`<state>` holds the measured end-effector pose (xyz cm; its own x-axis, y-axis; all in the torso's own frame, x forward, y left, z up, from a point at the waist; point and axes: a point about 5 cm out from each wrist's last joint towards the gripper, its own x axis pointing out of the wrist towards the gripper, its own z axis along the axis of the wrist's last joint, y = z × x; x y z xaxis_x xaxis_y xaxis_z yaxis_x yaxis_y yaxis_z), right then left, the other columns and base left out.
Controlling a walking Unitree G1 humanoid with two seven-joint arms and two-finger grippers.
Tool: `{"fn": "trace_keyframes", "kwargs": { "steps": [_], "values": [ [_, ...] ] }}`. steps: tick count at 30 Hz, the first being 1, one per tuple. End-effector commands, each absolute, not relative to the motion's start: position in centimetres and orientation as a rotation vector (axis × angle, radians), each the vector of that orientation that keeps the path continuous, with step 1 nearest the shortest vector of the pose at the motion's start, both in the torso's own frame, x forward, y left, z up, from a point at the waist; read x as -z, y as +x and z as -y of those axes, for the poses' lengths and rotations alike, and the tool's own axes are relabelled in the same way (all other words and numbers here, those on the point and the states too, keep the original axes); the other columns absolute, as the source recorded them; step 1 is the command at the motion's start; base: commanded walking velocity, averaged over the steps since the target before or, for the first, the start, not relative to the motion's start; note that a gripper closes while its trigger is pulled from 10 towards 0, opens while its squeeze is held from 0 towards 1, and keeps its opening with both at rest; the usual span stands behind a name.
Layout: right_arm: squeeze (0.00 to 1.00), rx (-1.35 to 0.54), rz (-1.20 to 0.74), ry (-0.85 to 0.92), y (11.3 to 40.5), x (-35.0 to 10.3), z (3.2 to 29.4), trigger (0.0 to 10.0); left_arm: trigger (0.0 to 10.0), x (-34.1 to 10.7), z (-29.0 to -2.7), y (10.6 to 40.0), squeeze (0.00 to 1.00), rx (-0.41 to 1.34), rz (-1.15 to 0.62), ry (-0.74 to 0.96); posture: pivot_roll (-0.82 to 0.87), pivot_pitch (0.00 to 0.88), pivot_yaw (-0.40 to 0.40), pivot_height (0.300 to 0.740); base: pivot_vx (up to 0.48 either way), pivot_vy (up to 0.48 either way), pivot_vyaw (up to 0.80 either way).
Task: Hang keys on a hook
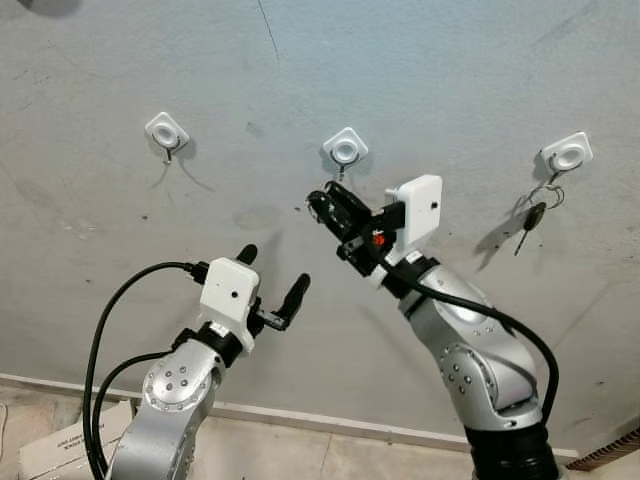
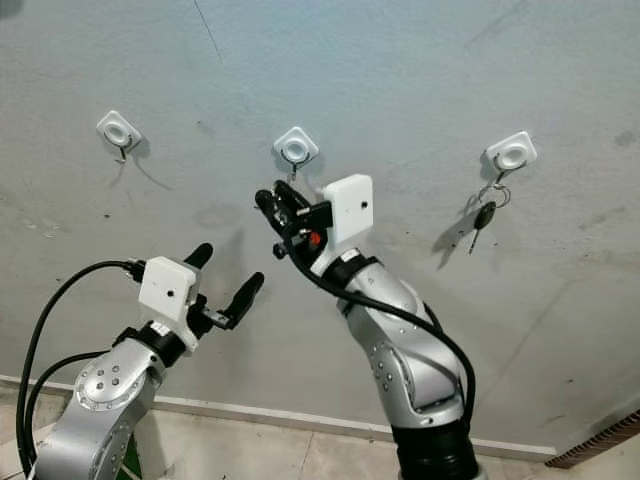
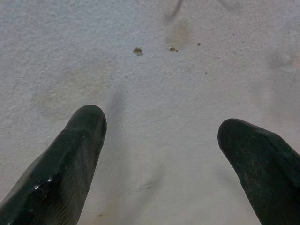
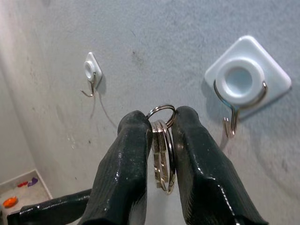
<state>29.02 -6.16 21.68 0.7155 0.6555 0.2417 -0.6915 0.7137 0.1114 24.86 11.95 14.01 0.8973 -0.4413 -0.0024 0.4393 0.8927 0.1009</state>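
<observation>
Three white hook plates are stuck on the grey wall. My right gripper (image 1: pixel 322 203) is raised just below and left of the middle hook (image 1: pixel 345 149), shut on a silver key ring (image 4: pixel 162 150) that stands up between its fingers. In the right wrist view the middle hook's wire (image 4: pixel 233 123) hangs bare, close beside the ring and apart from it. The left hook (image 1: pixel 166 131) is bare too. A bunch of keys (image 1: pixel 534 212) hangs from the right hook (image 1: pixel 567 153). My left gripper (image 1: pixel 272 275) is lower, open and facing bare wall.
A cardboard box (image 1: pixel 68 447) lies on the floor at the lower left, under the left arm's black cable (image 1: pixel 105 325). A pale baseboard (image 1: pixel 300 420) runs along the foot of the wall. Small coloured objects (image 4: pixel 10 201) lie on the floor.
</observation>
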Motion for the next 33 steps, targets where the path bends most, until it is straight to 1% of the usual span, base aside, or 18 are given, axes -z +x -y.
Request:
{"fn": "trace_keyframes", "kwargs": {
  "steps": [1,6,12,25,33],
  "values": [
    [0.0,-0.76,0.216,0.196,29.6,-22.3,6.3,10.0,10.0,-14.3,-12.1,24.9,0.0,0.449,0.033,0.097,0.08,0.0,0.029,0.74,0.0,0.0,0.0],
    [0.0,-0.727,0.241,0.192,30.8,-23.0,6.5,10.0,10.0,-14.3,-12.1,24.9,0.0,0.441,0.032,0.092,0.08,0.0,0.026,0.74,0.0,0.0,0.0],
    [0.0,-0.675,0.249,0.195,31.5,-23.1,6.8,10.0,10.0,-14.3,-12.2,24.8,0.0,0.437,0.029,0.09,0.08,0.0,0.025,0.74,0.0,0.0,0.0],
    [0.0,-0.628,0.226,0.202,32.1,-22.3,7.8,10.0,10.0,-14.2,-12.2,24.9,0.0,0.436,0.021,0.086,0.08,0.0,0.029,0.74,0.0,0.0,0.0],
    [0.0,-0.557,0.194,0.218,32.5,-21.3,8.4,10.0,10.0,-14.1,-12.2,25.0,0.0,0.434,0.018,0.087,0.08,0.0,0.029,0.74,0.0,0.0,0.0]
  ]
}}
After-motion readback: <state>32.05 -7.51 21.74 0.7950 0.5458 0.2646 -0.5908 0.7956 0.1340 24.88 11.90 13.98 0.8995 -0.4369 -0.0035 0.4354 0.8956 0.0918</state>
